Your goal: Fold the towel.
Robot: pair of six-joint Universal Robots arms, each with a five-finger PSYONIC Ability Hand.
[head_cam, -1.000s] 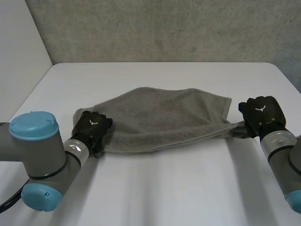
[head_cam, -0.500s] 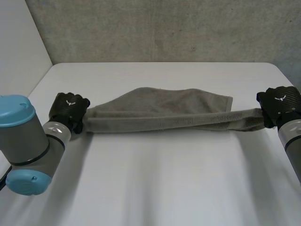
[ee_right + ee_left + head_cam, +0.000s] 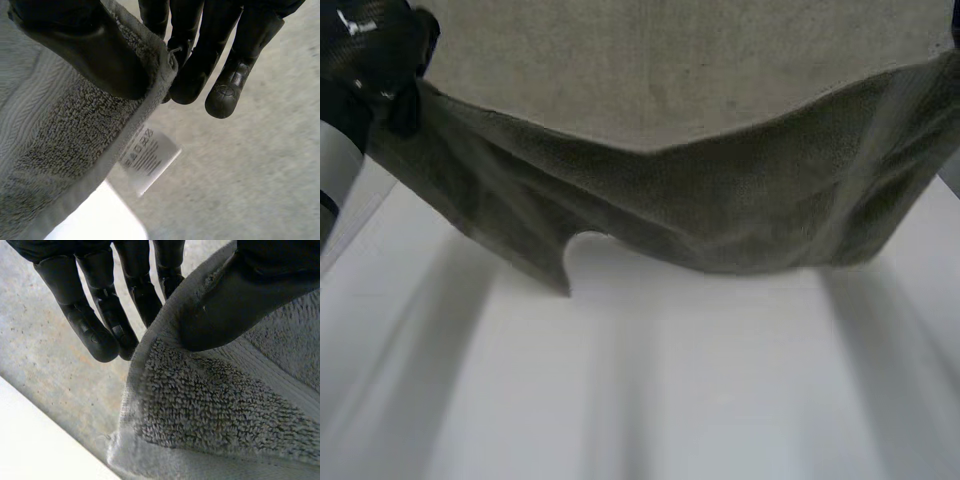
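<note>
Towel [image 3: 740, 210], grey terry cloth, hangs stretched in the air across the head view. Its upper edge dips in the middle and rises toward both sides, with the grey concrete wall [image 3: 670, 70] showing above it and the white table [image 3: 670, 400] spreading out beneath. Its lower edge is uneven, with a curved notch beside a drooping point on the robot's left side; whether any part of that edge touches the table cannot be told. The left hand [image 3: 365, 45] is raised at the towel's upper left end in the head view, black against the wall. In the left wrist view its thumb [image 3: 235, 305] presses on the towel's hemmed edge near a corner. The cloth passes between that thumb and the fingers [image 3: 95, 330], which reach out fairly straight behind it, so this hand pinches the towel. The right hand [image 3: 95, 50] grips the opposite end in the same way. In the right wrist view its thumb lies on the looped pile just inside the hem at a corner, with the fingers [image 3: 225, 80] on the far side of the cloth, so the corner is clamped between them. A small white care label [image 3: 148, 157] with printed lines hangs from the hem just beside that pinched corner, near the fingertips.
</note>
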